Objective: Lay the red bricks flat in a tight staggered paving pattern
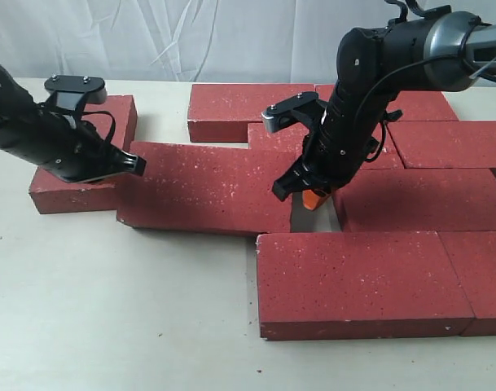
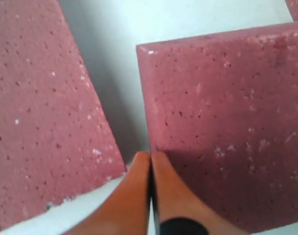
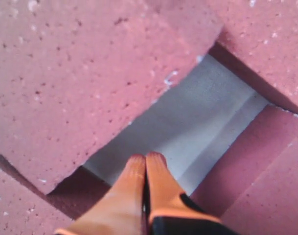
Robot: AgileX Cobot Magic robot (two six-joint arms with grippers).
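Several red bricks lie flat on the table. A long one (image 1: 207, 189) sits in the middle, with one to its left (image 1: 68, 191) and one in front (image 1: 353, 281). My left gripper (image 1: 132, 167) is shut and empty between the left and middle bricks. In the left wrist view its fingertips (image 2: 151, 156) are at a brick's end (image 2: 227, 122), with another brick (image 2: 41, 122) beside it. My right gripper (image 1: 313, 199) is shut and empty, down in the gap between the middle brick and a right brick (image 1: 419, 199). The right wrist view shows its tips (image 3: 146, 157) over bare table (image 3: 188, 122) beside a brick (image 3: 80, 73).
More bricks lie at the back (image 1: 248, 110) and far right (image 1: 447, 142), packed close. The pale table (image 1: 109, 309) is bare at the front left. A white curtain (image 1: 190, 37) hangs behind.
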